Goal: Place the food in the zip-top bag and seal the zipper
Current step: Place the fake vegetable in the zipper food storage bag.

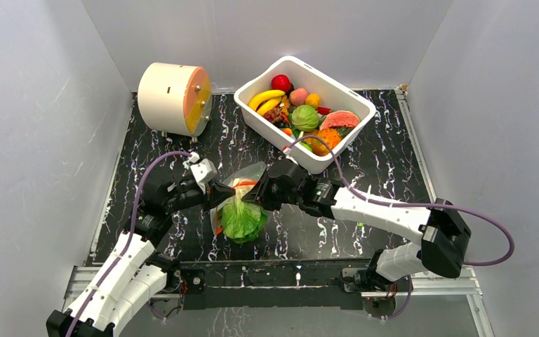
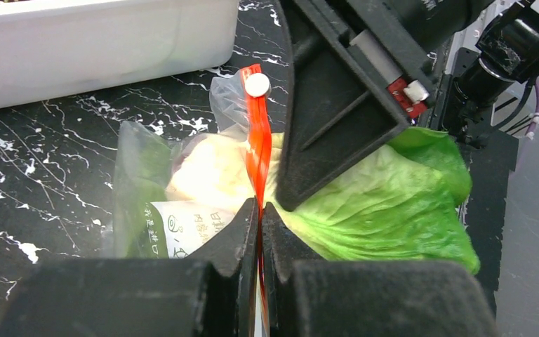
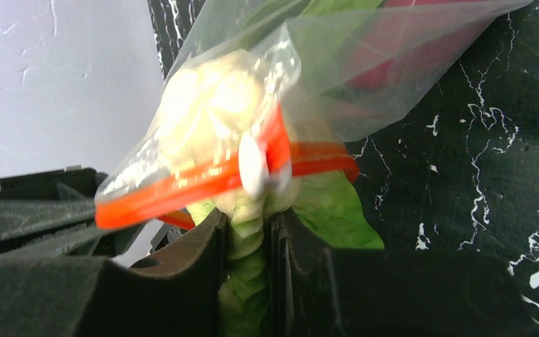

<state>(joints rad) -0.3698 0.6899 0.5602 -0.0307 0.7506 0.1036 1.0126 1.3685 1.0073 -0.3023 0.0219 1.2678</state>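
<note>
Left gripper (image 2: 260,207): clenched on the thin orange-red zipper strip (image 2: 257,151); only the left wrist view shows this.
Right gripper (image 3: 249,223): clamped on the green leafy toy lettuce (image 3: 330,210); only the right wrist view shows this.
White slider tab (image 3: 251,167): on the strip.
Clear crinkly zip-top bag (image 1: 247,177): between both grippers, with a pale item inside and the lettuce mostly outside.
White rectangular plastic tub (image 1: 270,130): behind on the black marbled table (image 1: 393,147); its toy fruit shows in the top view, with just a sliver in the left wrist view.

Both arms (image 1: 379,210) w/ white shells, black joints & matte-black fingers (image 2: 228,242) (purple cable (image 1: 512,247) on each).
</note>
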